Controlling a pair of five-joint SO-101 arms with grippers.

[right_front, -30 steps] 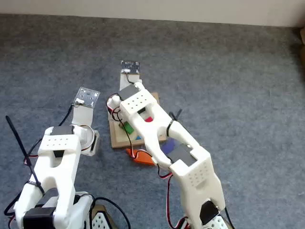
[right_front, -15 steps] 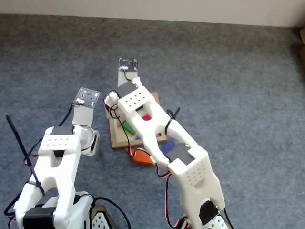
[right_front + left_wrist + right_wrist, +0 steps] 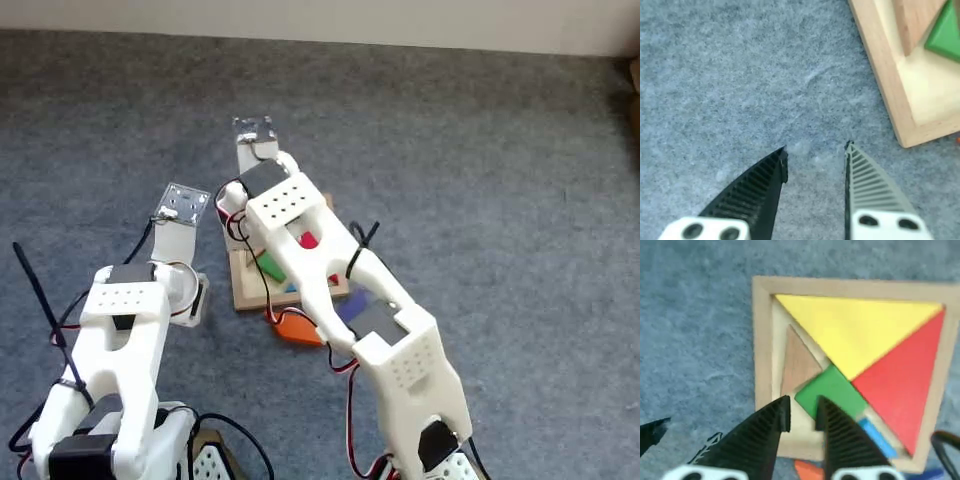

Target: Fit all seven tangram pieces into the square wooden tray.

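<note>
Right gripper (image 3: 802, 407) is being held over the square wooden tray (image 3: 761, 350), fingers slightly apart, empty | left gripper (image 3: 816, 150) is being kept spread left of it, likely for room | flat orange piece (image 3: 295, 328) is being left outside, near edge.

Pieces (image 3: 855, 325) in tray (image 3: 761, 340), loose piece (image 3: 295, 328) — beside it

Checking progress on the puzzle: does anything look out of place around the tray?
Yes. The orange piece lies on the carpet just outside the wooden tray, while a bare gap shows inside beside the green square.
</note>
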